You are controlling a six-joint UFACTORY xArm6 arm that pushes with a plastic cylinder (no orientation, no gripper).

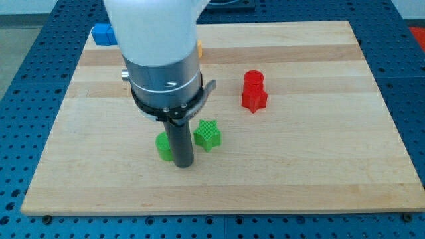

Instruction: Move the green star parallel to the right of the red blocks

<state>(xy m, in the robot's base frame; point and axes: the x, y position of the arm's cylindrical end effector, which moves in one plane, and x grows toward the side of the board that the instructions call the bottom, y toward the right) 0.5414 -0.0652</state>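
My tip (182, 163) rests on the wooden board (319, 166), the green star (207, 135) just to its right and slightly farther back (no pincer, only a rod). The red blocks (253, 91) stand together, just right of the board's centre; blue pegboard (26, 79) surrounds.

Wooden board (332, 166) is lying flat on the perforated table (412, 99).

Star block (207, 135) is sitting near the board's middle, toward the view's bottom.

My tip (182, 163) is resting just to the view's left of the star, slightly lower.

Second block (163, 146), partly hidden, is sitting just left of the rod.

Two blocks (254, 91) are touching front to back, well up and right of the star.

Cube (102, 34) is sitting at the board's top-left corner.

Small block (199, 48) is peeking out behind the arm's right edge, near the top.
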